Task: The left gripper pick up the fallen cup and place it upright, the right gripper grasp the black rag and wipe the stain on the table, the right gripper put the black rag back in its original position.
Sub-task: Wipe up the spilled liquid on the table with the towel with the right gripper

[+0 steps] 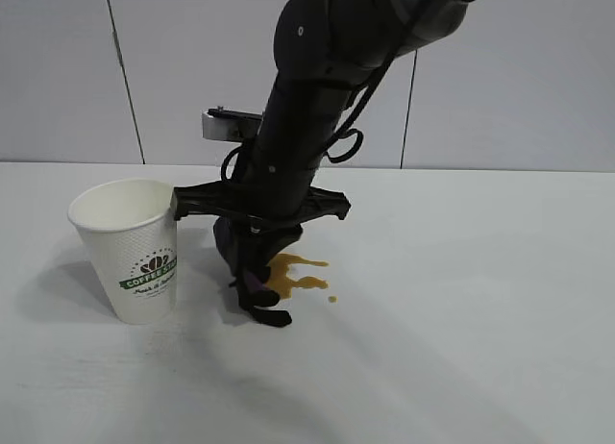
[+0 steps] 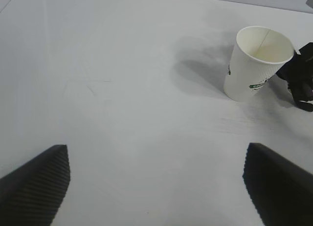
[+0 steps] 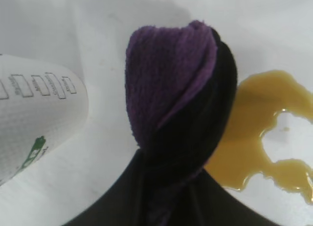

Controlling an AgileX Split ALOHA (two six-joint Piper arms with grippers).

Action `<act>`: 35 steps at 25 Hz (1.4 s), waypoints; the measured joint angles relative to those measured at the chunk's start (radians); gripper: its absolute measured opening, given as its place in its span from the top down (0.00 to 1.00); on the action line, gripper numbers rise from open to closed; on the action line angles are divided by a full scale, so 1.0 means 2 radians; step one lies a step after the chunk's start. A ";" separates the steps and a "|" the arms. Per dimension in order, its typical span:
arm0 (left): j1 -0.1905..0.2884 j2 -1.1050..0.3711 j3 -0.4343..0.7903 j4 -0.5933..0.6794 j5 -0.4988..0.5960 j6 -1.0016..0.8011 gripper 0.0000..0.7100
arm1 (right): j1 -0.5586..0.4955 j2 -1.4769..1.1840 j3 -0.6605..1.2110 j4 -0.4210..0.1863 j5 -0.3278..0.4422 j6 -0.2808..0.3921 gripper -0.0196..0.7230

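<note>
The cup point(image 1: 127, 250) stands upright on the table point(image 1: 461, 319) at the left, its opening up; it also shows in the left wrist view point(image 2: 255, 64). My right gripper point(image 1: 252, 257) reaches down just right of the cup and is shut on the black rag point(image 1: 261, 298), whose lower end touches the table. In the right wrist view the black rag point(image 3: 171, 103), purple and black folds, hangs from the right gripper point(image 3: 168, 192) at the edge of the stain point(image 3: 254, 138). The amber stain point(image 1: 298, 274) lies right beside the rag. My left gripper point(image 2: 156, 187) hovers open over bare table, well away from the cup.
A pale grey panelled wall point(image 1: 519, 88) runs behind the table. The thick black right arm point(image 1: 317, 98) slants down from the upper right over the table's middle. White tabletop stretches to the right of the stain and in front of it.
</note>
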 joint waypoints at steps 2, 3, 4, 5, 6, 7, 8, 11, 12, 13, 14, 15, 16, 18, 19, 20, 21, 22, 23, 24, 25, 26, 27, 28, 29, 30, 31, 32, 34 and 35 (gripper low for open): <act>0.000 0.000 0.000 0.000 0.000 0.000 0.02 | 0.000 0.000 0.000 -0.009 0.001 -0.003 0.83; 0.000 0.000 0.000 0.000 0.000 0.000 0.02 | 0.000 0.000 0.000 -0.013 0.001 -0.004 0.83; 0.000 0.000 0.000 0.000 0.000 0.000 0.02 | 0.000 0.000 0.000 -0.016 0.001 -0.004 0.83; 0.000 0.000 0.000 0.000 0.000 0.000 0.02 | 0.000 0.000 0.000 -0.018 0.001 -0.004 0.83; 0.000 0.000 0.000 0.000 0.000 0.000 0.02 | 0.000 0.000 0.000 -0.018 0.001 -0.004 0.83; 0.000 0.000 0.000 0.000 0.000 0.000 0.02 | 0.000 0.000 0.000 -0.019 0.001 -0.004 0.83; 0.000 0.000 0.000 0.000 0.000 0.000 0.02 | 0.000 0.000 0.000 -0.020 0.001 -0.004 0.83; 0.000 0.000 0.000 0.000 0.000 0.000 0.02 | 0.000 0.000 0.000 -0.030 0.002 -0.005 0.83; 0.000 0.000 0.000 0.000 0.000 0.000 0.02 | 0.000 0.000 0.000 -0.034 0.004 -0.005 0.83; 0.000 0.000 0.000 0.000 0.000 0.000 0.02 | 0.000 0.000 0.000 -0.042 0.005 -0.005 0.83; 0.000 0.000 0.000 0.000 0.000 0.000 0.02 | 0.000 0.000 0.000 -0.049 0.006 -0.005 0.83; 0.000 0.000 0.000 0.000 0.000 0.000 0.02 | 0.000 0.000 0.000 -0.055 0.006 -0.004 0.83; 0.000 0.000 0.000 0.000 0.000 0.000 0.02 | 0.000 0.000 0.000 -0.060 0.007 -0.003 0.83; 0.000 0.000 0.000 0.000 0.000 0.000 0.02 | 0.000 0.000 0.000 -0.064 0.006 -0.002 0.83; 0.000 0.000 0.000 0.000 0.000 0.000 0.02 | 0.000 0.000 0.000 -0.064 0.005 0.000 0.83; 0.000 0.000 0.000 0.000 0.000 0.000 0.02 | 0.000 0.000 0.000 -0.064 0.003 0.001 0.83; 0.000 0.000 0.000 0.000 0.000 0.000 0.02 | 0.000 0.000 0.000 -0.064 0.000 0.002 0.83; 0.000 0.000 0.000 0.000 0.000 0.000 0.02 | 0.000 0.000 0.000 -0.064 -0.002 0.004 0.83; 0.000 0.000 0.000 0.000 0.000 0.000 0.02 | 0.000 0.001 0.000 -0.061 -0.004 0.007 0.83; 0.000 0.000 0.000 0.000 0.000 0.000 0.02 | 0.000 0.001 0.000 -0.058 -0.006 0.011 0.83; 0.000 0.000 0.000 0.000 0.000 0.000 0.02 | 0.000 0.004 0.000 -0.055 -0.007 0.015 0.83; 0.000 0.000 0.000 0.000 0.000 0.000 0.02 | 0.000 0.006 0.000 -0.053 -0.008 0.020 0.83; 0.000 0.000 0.000 0.000 0.000 0.000 0.02 | 0.000 0.010 0.000 -0.051 -0.008 0.024 0.83; 0.000 0.000 0.000 0.000 0.000 0.000 0.02 | 0.000 0.012 0.000 -0.051 -0.008 0.031 0.83; 0.000 0.000 0.000 0.000 0.000 0.000 0.02 | 0.000 0.016 0.001 -0.051 -0.007 0.034 0.83; 0.000 0.000 0.000 0.000 0.000 0.000 0.02 | 0.000 0.017 0.002 -0.051 -0.007 0.038 0.83; 0.000 0.000 0.000 0.000 0.000 0.000 0.02 | 0.000 0.018 0.002 -0.052 -0.007 0.040 0.83; 0.000 0.000 0.000 0.000 0.000 0.000 0.02 | 0.000 0.018 0.002 -0.053 -0.007 0.041 0.83; 0.000 0.000 0.000 0.000 0.000 0.000 0.02 | 0.000 0.018 0.002 -0.063 -0.004 0.042 0.83; 0.000 0.000 0.000 0.000 0.000 0.000 0.02 | 0.000 0.018 0.002 -0.070 -0.002 0.042 0.83</act>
